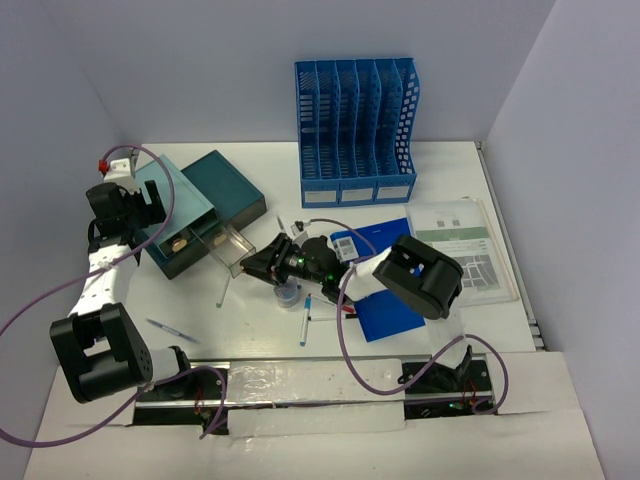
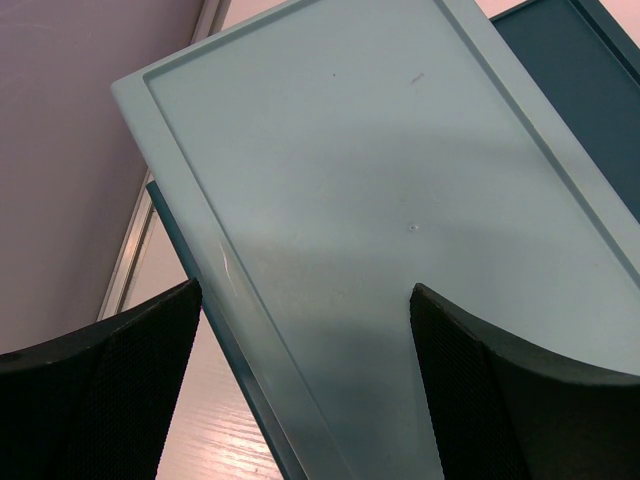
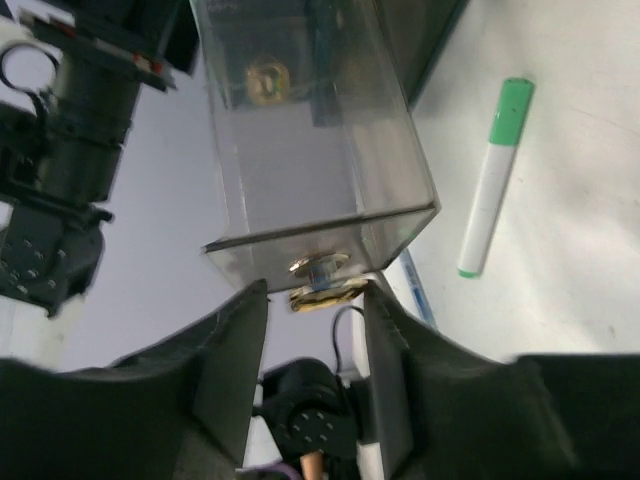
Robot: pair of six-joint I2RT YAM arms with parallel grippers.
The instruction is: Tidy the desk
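The white worktop [image 1: 450, 165] fills the floor between lavender walls [image 1: 200, 60]. On its left part stands a teal drawer box [image 1: 190, 215] with its clear drawer [image 3: 310, 150] pulled out. The right gripper [image 3: 310, 300] has its jaws part open around the drawer's brass knob [image 3: 322, 285]. The left gripper [image 2: 305, 330] hovers over the box top, jaws wide and empty.

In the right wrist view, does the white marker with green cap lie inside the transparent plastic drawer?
No, the white marker with green cap lies on the white desk beside the transparent plastic drawer.

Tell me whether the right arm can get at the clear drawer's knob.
Probably yes: the right pincer brackets the knob on the front of the clear drawer, with nothing between them.
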